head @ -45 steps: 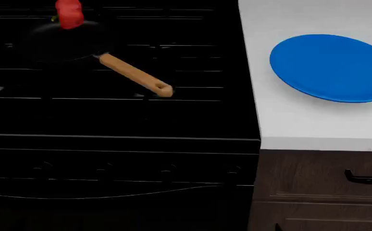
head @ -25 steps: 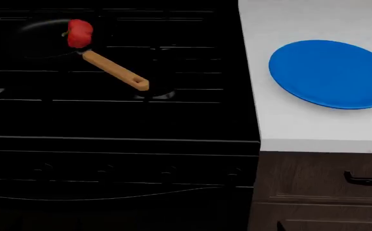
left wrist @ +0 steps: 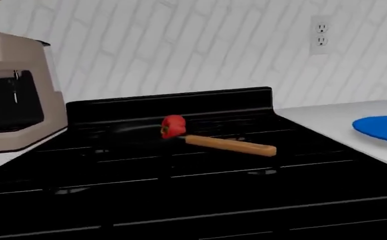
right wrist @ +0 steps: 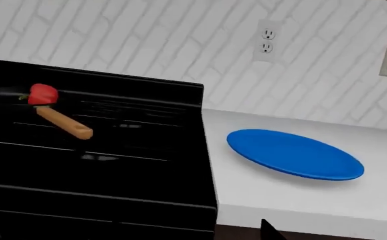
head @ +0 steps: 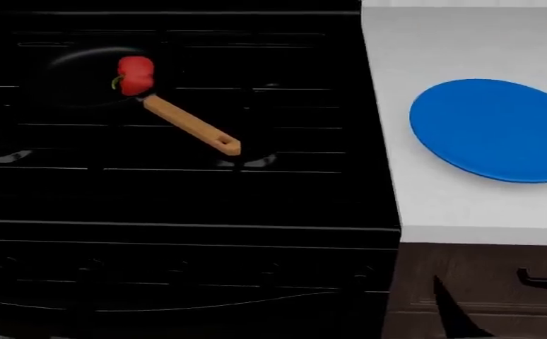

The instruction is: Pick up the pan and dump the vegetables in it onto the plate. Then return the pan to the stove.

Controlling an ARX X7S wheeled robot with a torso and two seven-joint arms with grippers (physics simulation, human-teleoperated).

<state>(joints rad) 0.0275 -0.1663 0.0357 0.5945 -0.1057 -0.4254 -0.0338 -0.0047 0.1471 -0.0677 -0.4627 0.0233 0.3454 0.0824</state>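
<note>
Head view shifted: frying pan [head: 90, 76], blue plate [head: 496, 129] sit lower than before. Red bell pepper [head: 135, 75] in pan on stove [head: 189, 183], by handle [head: 191, 125]. Plate on counter [head: 415, 205]. Grippers unseen, state unknown.

White brick wall [right wrist: 147, 35] behind white countertop [right wrist: 293, 192].

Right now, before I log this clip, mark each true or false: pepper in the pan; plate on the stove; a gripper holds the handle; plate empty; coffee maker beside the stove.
1. The red pepper sits in the pan. True.
2. The plate is on the stove. False: it lies on the white counter.
3. A gripper holds the handle. False: nothing touches it.
4. The plate is empty. True.
5. A coffee maker stands beside the stove. True.
</note>
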